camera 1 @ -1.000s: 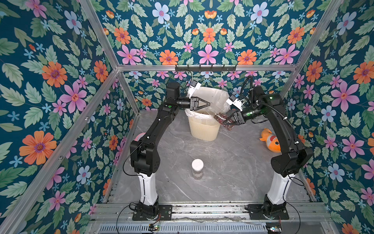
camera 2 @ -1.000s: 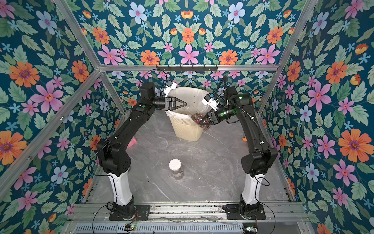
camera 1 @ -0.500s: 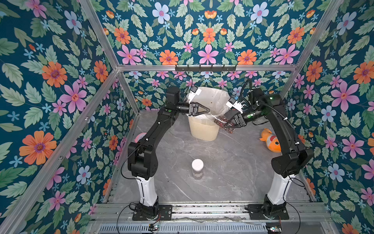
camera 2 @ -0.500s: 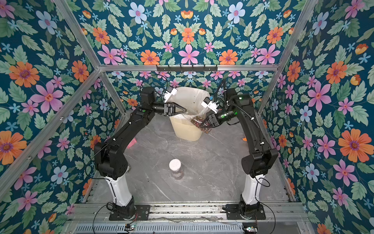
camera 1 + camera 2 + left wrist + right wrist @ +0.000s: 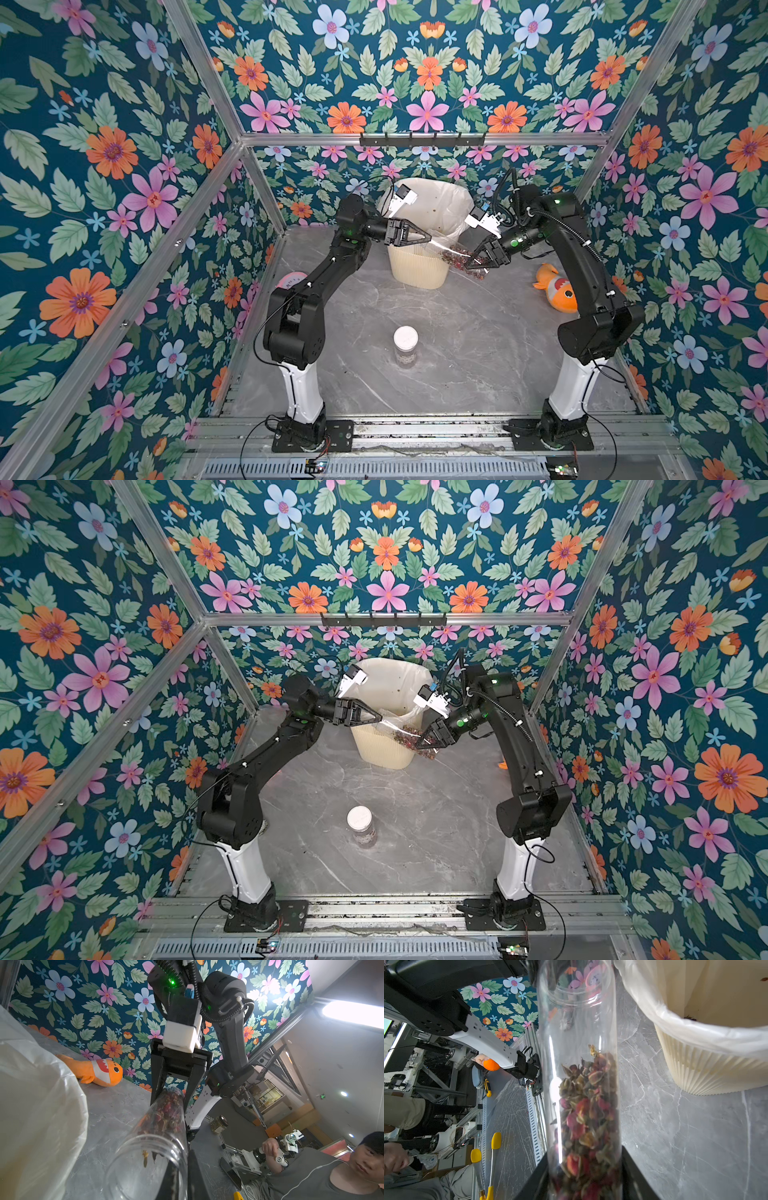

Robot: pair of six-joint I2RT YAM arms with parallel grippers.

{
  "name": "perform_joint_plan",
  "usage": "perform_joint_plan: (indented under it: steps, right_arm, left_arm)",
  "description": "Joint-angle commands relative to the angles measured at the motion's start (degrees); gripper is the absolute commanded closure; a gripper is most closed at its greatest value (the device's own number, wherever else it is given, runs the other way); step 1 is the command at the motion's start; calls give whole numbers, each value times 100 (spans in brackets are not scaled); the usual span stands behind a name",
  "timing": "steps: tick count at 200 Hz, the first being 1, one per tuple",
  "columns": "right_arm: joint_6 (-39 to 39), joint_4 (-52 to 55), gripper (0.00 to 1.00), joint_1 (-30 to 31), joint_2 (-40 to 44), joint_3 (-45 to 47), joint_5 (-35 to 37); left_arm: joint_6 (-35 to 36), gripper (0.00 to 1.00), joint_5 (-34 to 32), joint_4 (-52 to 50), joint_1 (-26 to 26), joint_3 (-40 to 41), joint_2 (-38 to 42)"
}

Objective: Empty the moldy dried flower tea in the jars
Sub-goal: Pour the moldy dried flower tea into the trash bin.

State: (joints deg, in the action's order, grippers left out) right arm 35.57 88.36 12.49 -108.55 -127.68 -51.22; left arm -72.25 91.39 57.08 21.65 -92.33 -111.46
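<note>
A clear lidless jar hangs nearly level in front of the cream bin, above the table. Reddish-brown dried flower tea fills the end near its base. My right gripper is shut on that base end. My left gripper is shut on the wall at the jar's open mouth, one finger inside the rim and one outside. A second jar with a white lid stands upright at the table's front middle, apart from both grippers.
The ribbed cream bin with a white plastic liner stands at the back middle, a few flakes inside. An orange fish plush lies by the right arm. A pink round object sits by the left wall.
My left gripper has stayed at the jar's mouth and has shut on its rim. The right gripper has kept hold and lowered the jar slightly.
</note>
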Motion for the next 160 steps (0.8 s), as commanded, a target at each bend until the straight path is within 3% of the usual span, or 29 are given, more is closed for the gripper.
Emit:
perform_joint_plan:
  steps: [1, 27, 42, 59, 103, 143, 160]
  right_arm:
    - [-225, -337, 60, 27, 83, 6, -466]
    - [-208, -399, 51, 28, 159, 85, -452]
    - [-200, -411, 34, 21, 208, 94, -464]
    - [-169, -433, 24, 26, 265, 107, -515]
    - [-57, -543, 13, 28, 524, 374, -657]
    - [-986, -1640, 5, -295, 925, 879, -611]
    - [-1495, -2246, 2, -450, 1143, 1176, -618]
  left_arm:
    - [-1369, 100, -7, 1685, 111, -192, -119]
    - [-1423, 100, -6, 1676, 129, -352, -190]
    - [-1475, 100, -69, 1688, 120, -445, -205]
    - [-1516, 100, -158, 1673, 110, -559, -235]
    - [-1483, 100, -471, 1593, 18, -812, -280]
    - [-313, 100, -632, 357, -45, -803, -85]
    - [827, 100, -789, -933, -127, -906, 45]
